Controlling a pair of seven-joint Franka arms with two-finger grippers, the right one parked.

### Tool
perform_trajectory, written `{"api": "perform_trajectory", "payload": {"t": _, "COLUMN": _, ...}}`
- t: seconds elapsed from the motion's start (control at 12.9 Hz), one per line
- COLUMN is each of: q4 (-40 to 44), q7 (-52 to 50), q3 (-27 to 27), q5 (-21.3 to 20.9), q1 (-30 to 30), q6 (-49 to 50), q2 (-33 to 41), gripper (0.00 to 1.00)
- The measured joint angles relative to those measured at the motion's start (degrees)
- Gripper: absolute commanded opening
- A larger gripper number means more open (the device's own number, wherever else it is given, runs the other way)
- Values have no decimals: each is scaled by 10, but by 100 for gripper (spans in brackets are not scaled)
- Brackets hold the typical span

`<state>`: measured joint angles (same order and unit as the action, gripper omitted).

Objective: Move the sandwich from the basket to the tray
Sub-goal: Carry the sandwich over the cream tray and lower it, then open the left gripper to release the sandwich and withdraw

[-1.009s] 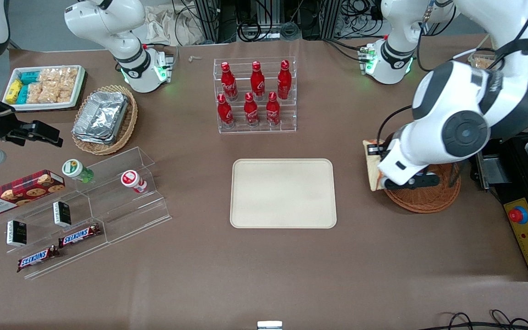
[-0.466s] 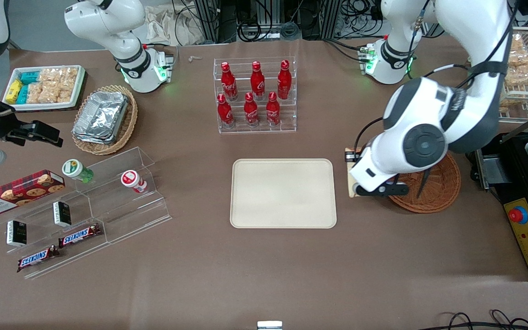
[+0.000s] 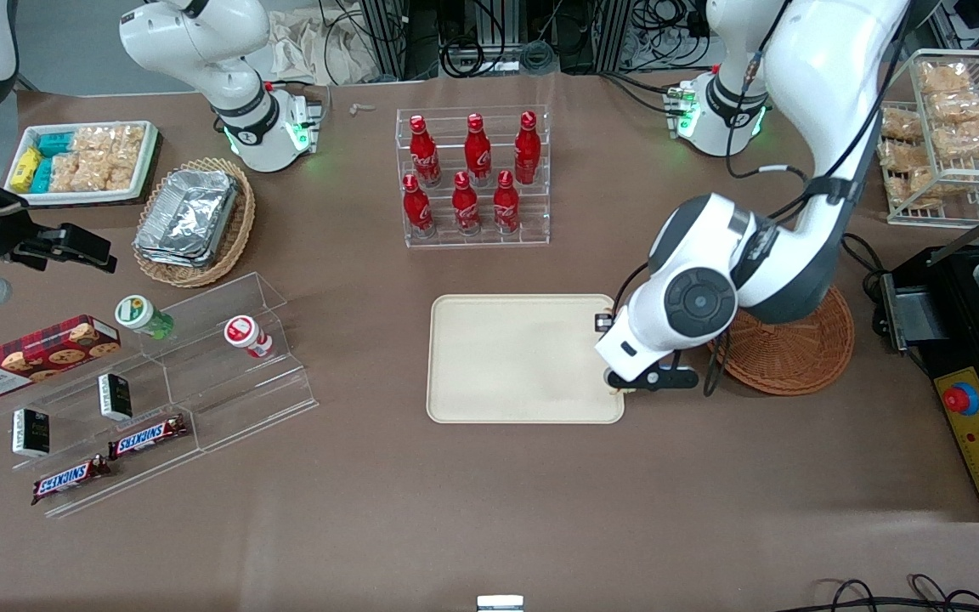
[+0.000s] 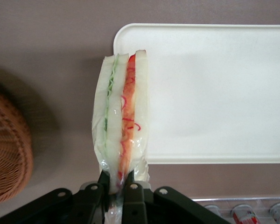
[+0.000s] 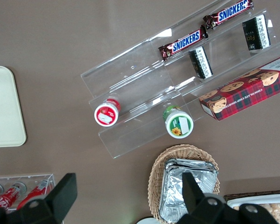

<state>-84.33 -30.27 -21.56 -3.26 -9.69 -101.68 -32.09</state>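
Observation:
My left gripper point(image 4: 115, 179) is shut on the sandwich point(image 4: 121, 116), pinching the wrapped wedge at one end. Its green and red-orange filling layers face the wrist camera. The sandwich hangs in the air over the edge of the cream tray point(image 4: 214, 93) that lies toward the working arm's end, partly over bare table. The reddish-brown basket point(image 4: 9, 149) lies off to the side with nothing showing in it. In the front view the gripper point(image 3: 617, 361) hovers at the tray point(image 3: 506, 357) edge nearest the basket point(image 3: 804, 361); the wrist hides the sandwich there.
A clear rack of red bottles point(image 3: 474, 178) stands farther from the front camera than the tray. A stepped acrylic shelf with snacks point(image 3: 158, 382), a tan basket of foil trays point(image 3: 196, 221) and a white snack tray point(image 3: 82, 161) lie toward the parked arm's end. A wire rack point(image 3: 944, 136) stands near the working arm.
The left arm has carried the sandwich away from above the basket to the tray's near edge. The basket is now uncovered.

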Motion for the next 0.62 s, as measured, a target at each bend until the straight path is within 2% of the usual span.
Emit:
{"api": "perform_trajectory", "payload": {"t": 0.54, "q4": -49, "q7": -28, "q3": 0, "q5": 0, "q1": -10, "q6": -98, "q2": -48, "gripper": 2}}
{"api": "perform_trajectory", "payload": {"t": 0.62, "q4": -51, "q7": -28, "q3": 0, "q5": -1, "q1": -11, "q6": -99, "q2": -52, "gripper": 19}}
